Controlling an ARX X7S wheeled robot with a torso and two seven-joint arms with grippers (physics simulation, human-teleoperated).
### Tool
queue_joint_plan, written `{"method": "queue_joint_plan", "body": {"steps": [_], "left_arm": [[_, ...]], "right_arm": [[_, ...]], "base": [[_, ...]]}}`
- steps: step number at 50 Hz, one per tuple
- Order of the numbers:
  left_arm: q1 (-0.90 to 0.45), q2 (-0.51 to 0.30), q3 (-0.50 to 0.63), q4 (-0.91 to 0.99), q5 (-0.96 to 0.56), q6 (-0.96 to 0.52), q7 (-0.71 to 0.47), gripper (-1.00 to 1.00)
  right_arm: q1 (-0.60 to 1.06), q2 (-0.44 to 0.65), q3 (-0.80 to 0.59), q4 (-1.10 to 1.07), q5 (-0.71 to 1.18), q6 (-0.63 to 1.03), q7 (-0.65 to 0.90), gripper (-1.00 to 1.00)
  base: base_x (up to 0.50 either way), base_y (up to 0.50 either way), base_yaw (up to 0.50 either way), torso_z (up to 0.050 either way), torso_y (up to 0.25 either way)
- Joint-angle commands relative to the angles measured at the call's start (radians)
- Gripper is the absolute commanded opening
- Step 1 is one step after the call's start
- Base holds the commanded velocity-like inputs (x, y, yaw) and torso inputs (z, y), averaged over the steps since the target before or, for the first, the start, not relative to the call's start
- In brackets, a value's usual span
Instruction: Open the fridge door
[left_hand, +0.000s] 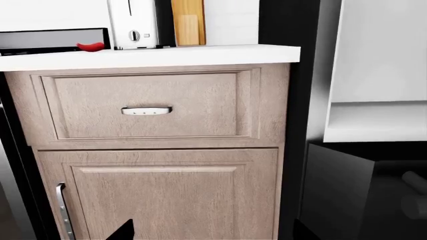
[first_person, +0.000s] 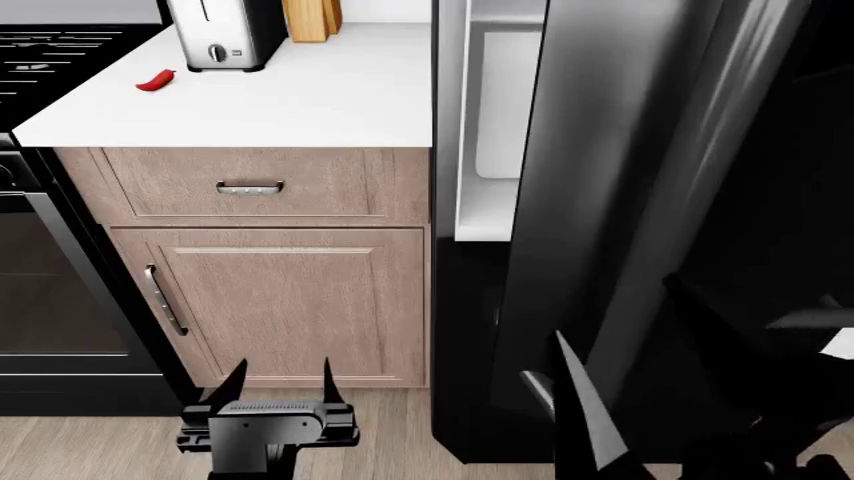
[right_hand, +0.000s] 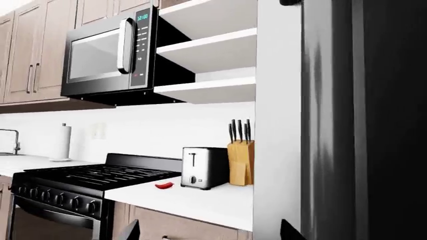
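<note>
The fridge door (first_person: 641, 170), a tall glossy black panel, stands swung out from the fridge body at the right of the head view. Behind its edge show the white inner shelves (first_person: 491, 110). In the right wrist view the door (right_hand: 363, 120) fills the right side as a dark panel beside the white fridge wall (right_hand: 277, 125). My right gripper (first_person: 627, 335) is low, close to the door's lower part. It is open, and its fingertips (right_hand: 131, 231) hold nothing. My left gripper (first_person: 280, 385) hangs open in front of the wood cabinet door (first_person: 287, 305), its fingertips (left_hand: 124, 231) empty.
A white counter (first_person: 307, 100) left of the fridge carries a toaster (first_person: 220, 35), a knife block (first_person: 310, 18) and a red pepper (first_person: 156, 80). Below it is a drawer (first_person: 254, 185). A black stove (first_person: 40, 260) stands at far left, and a microwave (right_hand: 110, 50) hangs above it.
</note>
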Motion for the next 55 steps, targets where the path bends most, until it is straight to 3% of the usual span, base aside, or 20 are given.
{"method": "queue_joint_plan", "body": {"steps": [1,24,35,55], "left_arm": [[-0.001,0.0,0.002,-0.006,0.0,0.006,-0.001,1.0],[-0.003,-0.003,0.006,-0.007,-0.005,0.008,-0.003,1.0],[-0.004,-0.002,0.007,-0.015,-0.006,0.016,-0.003,1.0],[-0.007,-0.004,0.01,-0.018,-0.01,0.018,-0.004,1.0]], "right_arm": [[0.019,-0.051,0.005,-0.036,0.002,0.076,-0.009,1.0],[0.045,-0.173,0.003,-0.088,0.009,0.231,0.04,1.0],[0.121,-0.334,0.024,-0.073,0.128,0.384,0.086,1.0],[0.223,-0.556,0.068,0.015,0.26,0.494,0.105,1.0]], "base": [[0.0,0.0,0.0,0.0,0.0],[0.0,0.0,0.0,0.0,0.0],[0.0,0.0,0.0,0.0,0.0],[0.0,0.0,0.0,0.0,0.0]]}}
